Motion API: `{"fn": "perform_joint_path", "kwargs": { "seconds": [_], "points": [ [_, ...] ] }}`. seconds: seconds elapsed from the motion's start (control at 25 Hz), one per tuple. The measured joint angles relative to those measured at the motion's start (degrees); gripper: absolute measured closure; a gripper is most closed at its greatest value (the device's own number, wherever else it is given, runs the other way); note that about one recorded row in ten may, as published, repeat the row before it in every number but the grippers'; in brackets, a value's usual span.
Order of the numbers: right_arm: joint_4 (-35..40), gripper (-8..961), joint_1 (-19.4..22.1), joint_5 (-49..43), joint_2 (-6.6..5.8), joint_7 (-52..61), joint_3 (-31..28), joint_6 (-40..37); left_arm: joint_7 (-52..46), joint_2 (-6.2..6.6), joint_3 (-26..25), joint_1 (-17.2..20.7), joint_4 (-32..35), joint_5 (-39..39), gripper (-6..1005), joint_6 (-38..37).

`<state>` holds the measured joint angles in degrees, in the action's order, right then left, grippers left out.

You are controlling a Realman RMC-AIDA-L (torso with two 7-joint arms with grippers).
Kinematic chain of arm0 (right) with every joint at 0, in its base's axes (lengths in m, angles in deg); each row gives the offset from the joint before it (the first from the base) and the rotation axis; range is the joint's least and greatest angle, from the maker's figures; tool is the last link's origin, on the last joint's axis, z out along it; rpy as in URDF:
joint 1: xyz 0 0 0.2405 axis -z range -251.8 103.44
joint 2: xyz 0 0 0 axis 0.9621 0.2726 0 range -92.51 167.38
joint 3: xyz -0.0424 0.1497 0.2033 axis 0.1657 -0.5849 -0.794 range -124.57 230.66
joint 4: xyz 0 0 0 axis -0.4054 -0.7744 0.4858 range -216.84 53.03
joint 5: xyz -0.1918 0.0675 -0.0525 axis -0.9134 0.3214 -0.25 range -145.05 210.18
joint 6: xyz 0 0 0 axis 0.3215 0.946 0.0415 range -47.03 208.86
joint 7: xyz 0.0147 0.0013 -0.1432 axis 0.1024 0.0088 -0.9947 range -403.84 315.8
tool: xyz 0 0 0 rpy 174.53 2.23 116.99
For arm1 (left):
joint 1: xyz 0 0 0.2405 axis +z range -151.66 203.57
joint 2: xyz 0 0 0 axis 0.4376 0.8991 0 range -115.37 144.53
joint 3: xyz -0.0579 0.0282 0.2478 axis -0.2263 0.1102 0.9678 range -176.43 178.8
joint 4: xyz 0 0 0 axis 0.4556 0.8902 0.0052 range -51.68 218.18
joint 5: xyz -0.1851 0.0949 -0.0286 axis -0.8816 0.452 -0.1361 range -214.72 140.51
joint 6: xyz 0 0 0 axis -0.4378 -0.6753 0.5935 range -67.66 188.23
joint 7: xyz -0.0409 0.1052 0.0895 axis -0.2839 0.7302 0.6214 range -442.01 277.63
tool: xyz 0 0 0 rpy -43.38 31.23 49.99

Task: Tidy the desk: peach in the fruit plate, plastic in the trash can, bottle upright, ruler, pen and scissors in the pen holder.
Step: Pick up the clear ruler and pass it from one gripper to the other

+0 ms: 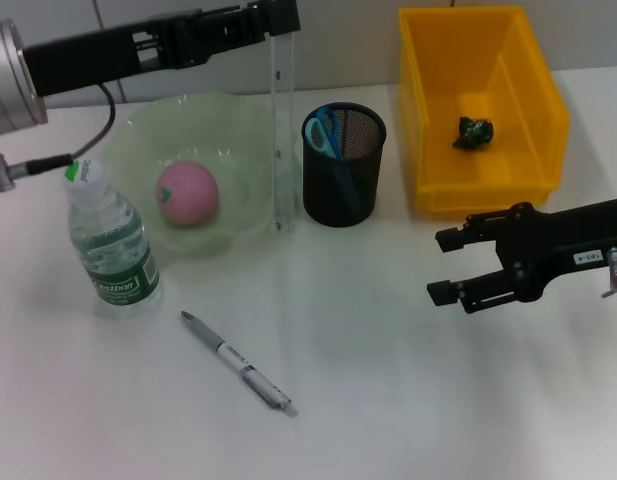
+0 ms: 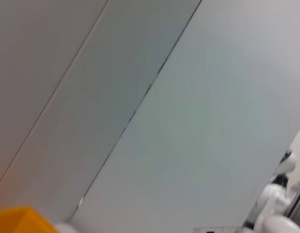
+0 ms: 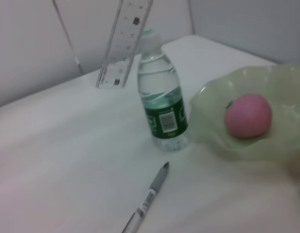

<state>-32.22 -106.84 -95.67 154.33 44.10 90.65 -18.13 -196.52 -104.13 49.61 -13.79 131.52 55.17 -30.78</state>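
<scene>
head view: the left gripper (image 1: 280,18) is raised at the back of the white bench (image 1: 408,380), clamped on the top end of the short clear plastic ruler (image 1: 282,130), which hangs upright with its long axis vertical. its lower end sits between the pale green ruffled glassy fruit plate (image 1: 238,130) and the black wire-mesh pen holder (image 1: 344,165), just to the holder's left, so the coming move looks like a short shift rightward over the holder's mouth and then a drop. the light blue scissors (image 1: 322,131) already stand in the holder, the pink peach (image 1: 187,193) lies in the plate, the clear water bottle with green label (image 1: 110,240) stands upright, and a dark green plastic scrap (image 1: 474,132) lies in the yellow rectangular trash can (image 1: 528,90). the slim grey pen (image 1: 238,361) lies diagonally on the bench, well apart from both arms. the right gripper (image 1: 443,265) hovers low at the right, fingers spread, holding nothing.

left wrist view: grey wall panels, a yellow corner, the ruler's end at the bottom edge and white equipment at the right; no fingers show.

right wrist view: the ruler hangs to the upper left of the bottle, the pen lies in front, the peach rests in the plate.
</scene>
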Motion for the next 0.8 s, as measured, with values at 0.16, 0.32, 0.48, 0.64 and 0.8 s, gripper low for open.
{"fn": "perform_joint_path", "kwargs": {
  "seconds": [0.16, 0.32, 0.48, 0.64, 0.8],
  "points": [
    [-1.38, 144, 0.53, 0.44, -0.1, -0.36, -2.07, -0.05, 6.63, 0.04, 0.0, 0.28, -5.16, -3.65, 608, 0.96],
    [-2.09, 143, 1.51, 2.18, -0.18, -0.79, -2.42, 0.07, 14.27, -0.07, 0.0, 0.78, -9.89, -7.56, 608, 1.34],
    [-2.33, 143, 1.98, 3.08, -0.07, -1.01, -2.45, 0.27, 23.3, -0.19, 0.06, 1.19, -16.22, -11.87, 608, 1.05],
    [-3.53, 143, 1.84, 3.11, -0.26, -1.02, -2.53, 0.84, 31.44, -0.27, 0.08, 1.23, -21.61, -14.85, 608, 0.57],
    [-4.32, 143, 1.62, 3.12, -0.47, -1.03, -2.54, 0.88, 37.01, -0.4, 0.09, 1.24, -25.43, -15.9, 607, -0.02]
  ]
}}
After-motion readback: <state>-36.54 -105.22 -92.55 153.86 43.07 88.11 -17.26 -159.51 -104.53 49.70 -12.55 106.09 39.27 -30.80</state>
